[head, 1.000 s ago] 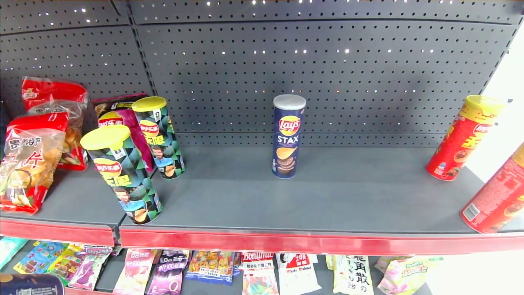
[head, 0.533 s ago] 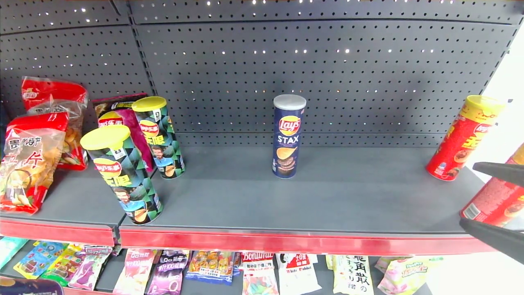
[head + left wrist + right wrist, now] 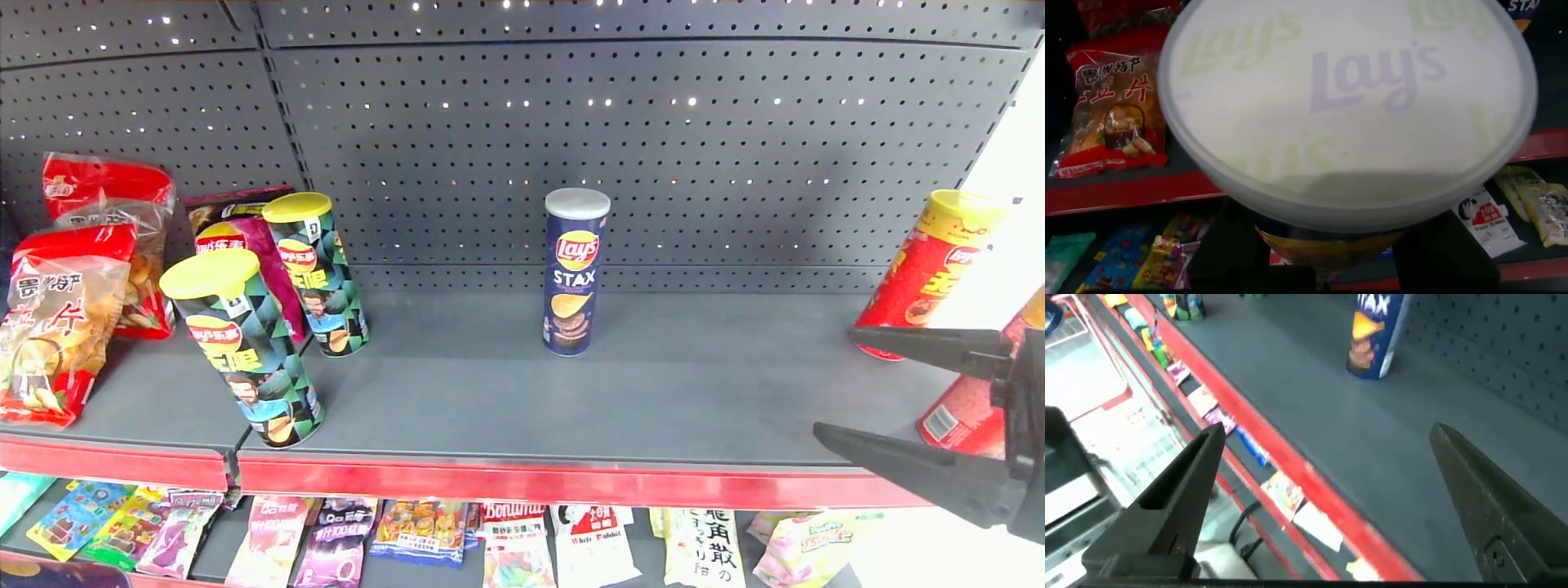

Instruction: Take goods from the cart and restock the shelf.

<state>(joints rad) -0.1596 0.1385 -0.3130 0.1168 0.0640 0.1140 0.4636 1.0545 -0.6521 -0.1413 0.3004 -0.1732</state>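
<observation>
In the left wrist view a chip can with a pale translucent lid (image 3: 1347,106) sits right before the camera, and my left gripper (image 3: 1331,261) is shut on its body below the lid. On the grey shelf board (image 3: 653,392) a dark blue chip can (image 3: 574,273) stands upright near the middle. It is also in the right wrist view as the blue can (image 3: 1376,335). My right gripper (image 3: 833,382) hangs open at the shelf's right end with nothing between its fingers. It is in front of two red cans (image 3: 927,273) and over the red front rail (image 3: 1266,449).
Two green-patterned cans with yellow lids (image 3: 245,351) and red snack bags (image 3: 57,327) fill the shelf's left end. Snack packets (image 3: 424,531) lie on the lower tier. A pegboard wall (image 3: 612,147) backs the shelf. A white wire cart (image 3: 1102,425) lies below the rail.
My right gripper has come into the head view from the right and moved leftward, open, in front of the red cans. The dark can at the bottom left corner has sunk lower.
</observation>
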